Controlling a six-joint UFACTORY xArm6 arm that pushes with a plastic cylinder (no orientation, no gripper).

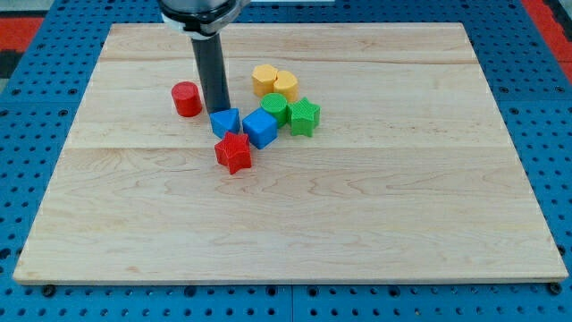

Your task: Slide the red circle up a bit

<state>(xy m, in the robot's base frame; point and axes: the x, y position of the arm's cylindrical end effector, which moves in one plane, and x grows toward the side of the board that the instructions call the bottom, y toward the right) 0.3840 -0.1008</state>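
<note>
Surface: pale wooden board (295,224), plank seams running across, sitting on a blue perforated base (545,107); red perforated strip visible at the view's top corners.

Task item: red circle (187,98), a short upright cylinder, flat top, solid red, no marks seen. Located upper-left of board centre, standing alone, apart from the other blocks, to the view's left of the rod.

Arm: no gripper fitted, so nothing opens, closes or holds anything. Dark rod (213,72) comes down from the view's top. My tip (217,109) sits just to the view's right of the red circle, w/ a narrow gap of bare wood between them, not touching. Tip is right at the top edge of the blue triangle (225,122); contact there can't be confirmed.

Other blocks, clustered right of the rod:
- Red star (234,152), below the blue triangle, at its lower edge.
- Blue cube (260,129), beside the triangle on the view's right.
- Green block (274,108), rounded, shape unclear, above-right of the blue cube.
- Green star (304,116), right of that.
- Two yellow blocks at cluster top, touching: yellow hexagon-like block (264,79) and yellow heart-like block (286,85); shapes approx.
</note>
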